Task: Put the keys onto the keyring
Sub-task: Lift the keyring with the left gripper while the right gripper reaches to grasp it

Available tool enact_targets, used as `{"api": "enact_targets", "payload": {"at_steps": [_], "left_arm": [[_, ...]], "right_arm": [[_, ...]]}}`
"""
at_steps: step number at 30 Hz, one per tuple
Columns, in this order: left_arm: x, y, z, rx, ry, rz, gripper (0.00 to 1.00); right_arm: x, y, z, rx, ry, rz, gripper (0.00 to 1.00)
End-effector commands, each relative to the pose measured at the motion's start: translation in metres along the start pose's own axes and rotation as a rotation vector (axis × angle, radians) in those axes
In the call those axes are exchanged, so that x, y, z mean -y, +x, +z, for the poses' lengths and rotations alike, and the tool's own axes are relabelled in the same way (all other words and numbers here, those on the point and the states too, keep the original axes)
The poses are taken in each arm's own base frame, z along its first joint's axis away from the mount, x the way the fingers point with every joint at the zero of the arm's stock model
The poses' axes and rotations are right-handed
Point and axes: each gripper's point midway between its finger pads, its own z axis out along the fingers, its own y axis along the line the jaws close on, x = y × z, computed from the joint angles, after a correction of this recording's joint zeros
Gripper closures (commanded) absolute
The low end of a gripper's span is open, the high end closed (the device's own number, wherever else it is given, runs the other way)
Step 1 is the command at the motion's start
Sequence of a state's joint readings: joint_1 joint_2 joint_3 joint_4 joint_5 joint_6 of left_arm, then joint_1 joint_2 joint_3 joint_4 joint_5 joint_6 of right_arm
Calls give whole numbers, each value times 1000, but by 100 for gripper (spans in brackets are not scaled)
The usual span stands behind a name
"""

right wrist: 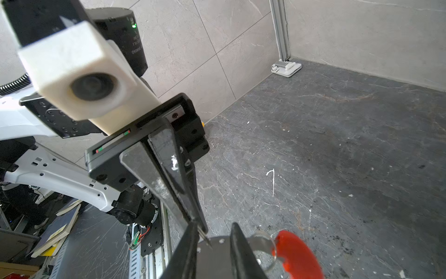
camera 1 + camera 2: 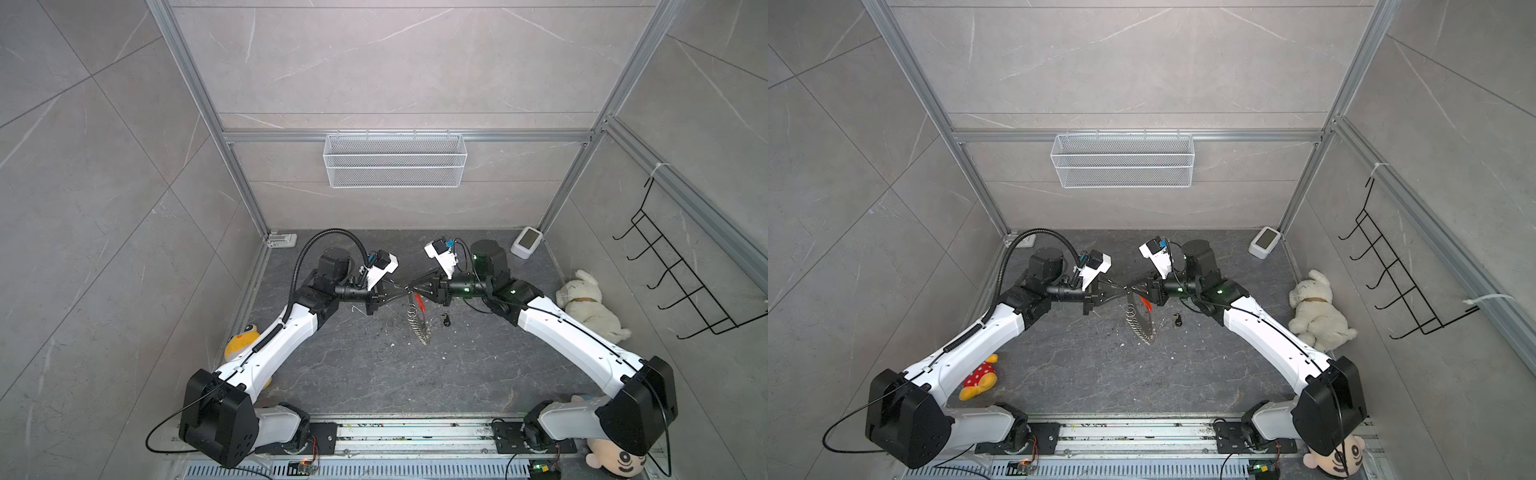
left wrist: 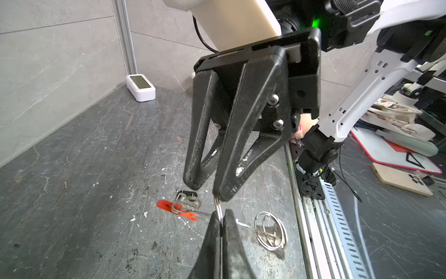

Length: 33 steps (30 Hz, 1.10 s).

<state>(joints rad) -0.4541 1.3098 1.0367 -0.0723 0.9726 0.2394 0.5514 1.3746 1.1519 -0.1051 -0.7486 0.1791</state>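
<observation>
Quick headcount first: two arms, two grippers, one keyring [image 2: 419, 320], one key [image 2: 446, 320], plus three plush toys: yellow one [image 2: 243, 338] on the left, white dog [image 2: 590, 305] on the right, doll head [image 2: 615, 457] at the front right corner. Also one mesh basket [image 2: 395, 160] on the back wall, one black hook rack [image 2: 681, 270] on the right wall, one small white gadget [image 2: 527, 242] in the back right corner, one bent white wire [image 1: 272, 178] on the table [image 2: 353, 374]. Walled in on three sides, metal rail [image 2: 415, 432] along the front; big stretch of dark tabletop between the dangling loop and that rail, toys hugging the edges. Now the left gripper [image 3: 221, 215]: pressed together, pinching the keyring's thin wire at the top, loop hanging down from there with its single red bar [image 3: 177, 210] and a bunch of silver bits. Then the right gripper [image 3: 209, 192]: tip to tip with the left, jaws a narrow gap apart, one fingertip against the wire. Key flat on the table, near the loop's right side, a little in front of the right gripper's tips, touching neither gripper.
</observation>
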Motion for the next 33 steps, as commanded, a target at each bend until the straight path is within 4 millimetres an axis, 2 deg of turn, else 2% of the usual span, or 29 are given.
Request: {"api": "enact_targets", "payload": {"at_steps": [1, 8, 15, 33], "left_arm": [[6, -36, -11, 93, 48, 61, 100], [10, -42, -16, 117, 77, 62, 100], [13, -42, -16, 117, 106, 42, 100], [13, -40, -15, 110, 118, 17, 100]], "right_arm": [[-9, -3, 0, -8, -22, -24, 74], [-16, -3, 1, -5, -67, -14, 75], [-18, -13, 4, 13, -84, -28, 75], [-27, -20, 9, 19, -105, -46, 77]]}}
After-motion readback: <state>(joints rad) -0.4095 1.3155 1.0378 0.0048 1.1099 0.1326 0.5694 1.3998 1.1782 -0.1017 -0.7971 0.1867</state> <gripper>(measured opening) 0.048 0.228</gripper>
